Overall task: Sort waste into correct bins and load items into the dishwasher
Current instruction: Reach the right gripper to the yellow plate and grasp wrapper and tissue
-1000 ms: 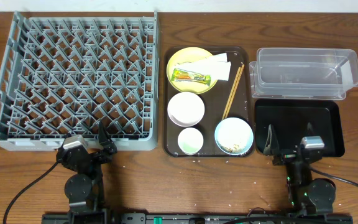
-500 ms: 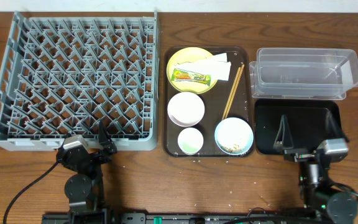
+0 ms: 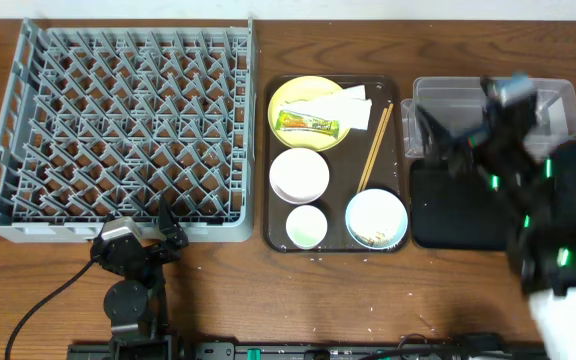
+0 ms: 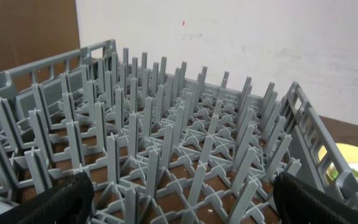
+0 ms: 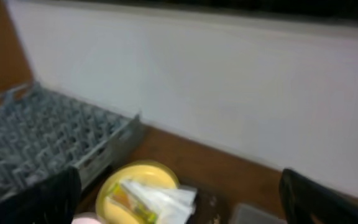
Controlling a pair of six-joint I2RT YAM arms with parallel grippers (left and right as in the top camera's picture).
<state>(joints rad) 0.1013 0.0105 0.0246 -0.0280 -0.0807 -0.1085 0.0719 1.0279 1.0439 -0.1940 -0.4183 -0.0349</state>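
Note:
The grey dish rack (image 3: 123, 125) fills the left. On the brown serving tray (image 3: 398, 95) lie a yellow plate (image 3: 293, 100) with the green-yellow wrapper (image 3: 308, 123) and white napkin (image 3: 348, 100), a white bowl (image 3: 299, 175), a small white cup (image 3: 306, 226), a light blue bowl (image 3: 376, 218) with rice scraps, and chopsticks (image 3: 373, 147). My right gripper (image 3: 438, 135) is open and empty, raised and blurred over the clear tub (image 3: 548, 100) and black tray (image 3: 458, 215). Its wrist view shows the plate (image 5: 138, 180) and napkin (image 5: 166, 198) between its open fingers (image 5: 179, 211). My left gripper (image 3: 146, 222) is open at the rack's front edge (image 4: 166, 124).
Small white crumbs lie scattered on the wooden table near the front edge (image 3: 368, 310). A white wall stands behind the table (image 5: 229, 93). The right arm's body (image 3: 568, 230) hides part of the black tray and the table's right front corner.
My right arm has lifted from the front edge and swung back over the black tray and clear tub, its open gripper turning left toward the serving tray. The left arm has not moved.

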